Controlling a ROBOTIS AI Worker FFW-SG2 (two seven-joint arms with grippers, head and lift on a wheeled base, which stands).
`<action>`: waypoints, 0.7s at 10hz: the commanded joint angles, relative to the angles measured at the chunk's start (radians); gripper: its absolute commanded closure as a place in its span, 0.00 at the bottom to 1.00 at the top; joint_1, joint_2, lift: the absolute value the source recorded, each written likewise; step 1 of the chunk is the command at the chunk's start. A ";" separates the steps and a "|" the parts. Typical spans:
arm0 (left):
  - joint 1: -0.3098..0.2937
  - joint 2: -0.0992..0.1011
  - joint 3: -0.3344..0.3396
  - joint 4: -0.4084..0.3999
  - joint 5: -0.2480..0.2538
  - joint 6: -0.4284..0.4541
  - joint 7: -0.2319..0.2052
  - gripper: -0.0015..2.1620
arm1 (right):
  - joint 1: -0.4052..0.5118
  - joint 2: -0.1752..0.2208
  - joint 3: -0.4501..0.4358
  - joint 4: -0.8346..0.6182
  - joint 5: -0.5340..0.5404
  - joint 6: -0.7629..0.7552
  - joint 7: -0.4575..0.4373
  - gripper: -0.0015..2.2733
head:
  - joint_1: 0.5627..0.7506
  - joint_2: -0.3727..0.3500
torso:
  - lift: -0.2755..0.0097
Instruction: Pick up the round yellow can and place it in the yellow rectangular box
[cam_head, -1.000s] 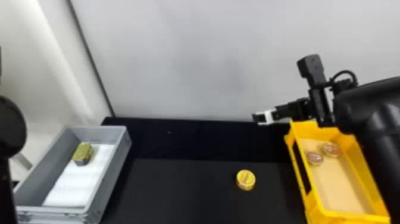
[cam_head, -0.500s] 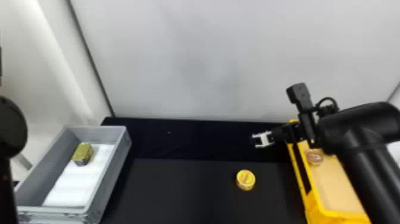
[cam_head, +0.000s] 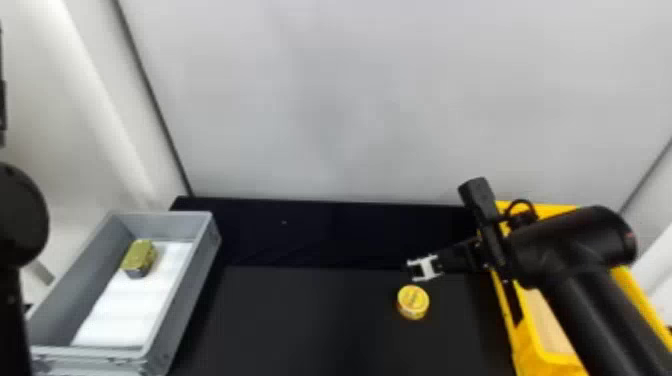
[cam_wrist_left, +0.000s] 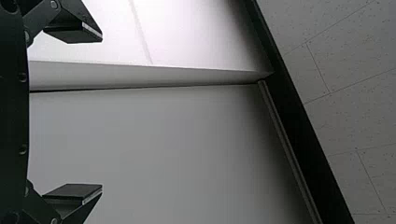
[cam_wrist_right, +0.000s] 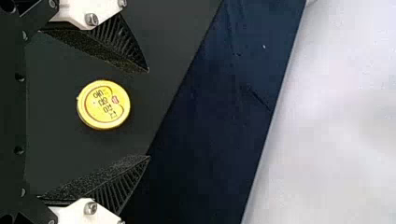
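The round yellow can (cam_head: 413, 302) stands on the black table, left of the yellow rectangular box (cam_head: 545, 365). Just behind and above the can is my right gripper (cam_head: 424, 268), apart from it. In the right wrist view the right gripper (cam_wrist_right: 149, 114) is open, with the can (cam_wrist_right: 103, 104) seen below, between its two spread fingers. My left arm is parked at the head view's left edge; in the left wrist view the left gripper (cam_wrist_left: 102, 113) stands open and holds nothing. The right arm covers part of the yellow box.
At the left stands a grey crate (cam_head: 182, 295) with a white liner and a gold-green tin (cam_head: 139, 258) in it. A pale wall (cam_head: 350, 100) rises behind the black table (cam_head: 300, 325).
My right arm has come leftward and toward the front, from over the back of the yellow box to near the can. The can and the left arm have stayed put.
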 joint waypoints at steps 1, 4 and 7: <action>-0.001 -0.001 0.000 0.000 0.001 -0.002 0.000 0.07 | 0.010 0.008 0.009 0.057 0.001 -0.048 0.002 0.07 | 0.53 0.59 | 0.96; -0.006 -0.008 -0.010 0.008 0.001 -0.009 0.000 0.07 | -0.001 0.009 0.025 0.151 0.010 -0.152 0.004 0.07 | 0.53 0.59 | 0.96; -0.014 -0.011 -0.017 0.014 0.001 -0.014 0.000 0.07 | -0.010 0.017 0.034 0.235 0.012 -0.221 -0.011 0.07 | 0.53 0.59 | 0.96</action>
